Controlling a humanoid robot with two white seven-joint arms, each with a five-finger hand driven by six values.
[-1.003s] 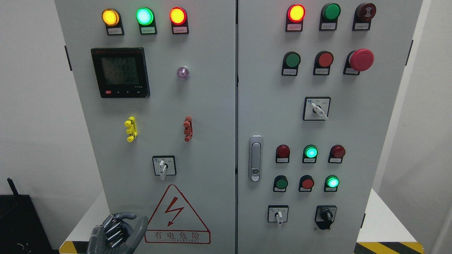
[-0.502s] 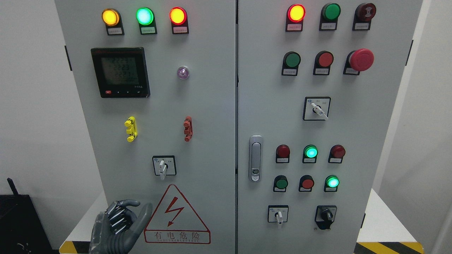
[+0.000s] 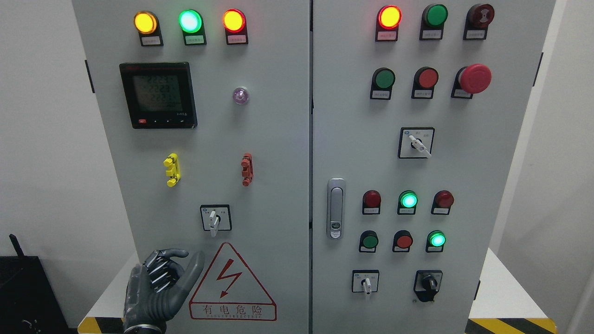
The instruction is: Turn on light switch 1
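Note:
A grey electrical cabinet has two doors. On the left door a white-handled selector switch (image 3: 215, 219) sits above a red warning triangle (image 3: 231, 285), its handle pointing down. My left hand (image 3: 183, 260) is raised at the lower left, below and left of that switch and apart from it. Its fingers are curled, the thumb sticks up, and it holds nothing. The right door carries a selector switch (image 3: 416, 143) in the middle, a second one (image 3: 366, 281) low down, and a black knob (image 3: 428, 283). My right hand is out of view.
Lit yellow, green and red lamps (image 3: 190, 21) run along the top of the left door, above a digital meter (image 3: 158, 95). The right door has push buttons, a red emergency button (image 3: 474, 78) and a door handle (image 3: 335, 208). A black box (image 3: 28, 292) stands at the lower left.
My left hand has risen and moved a little right, toward the selector switch on the left door. The switches and lamps are unchanged.

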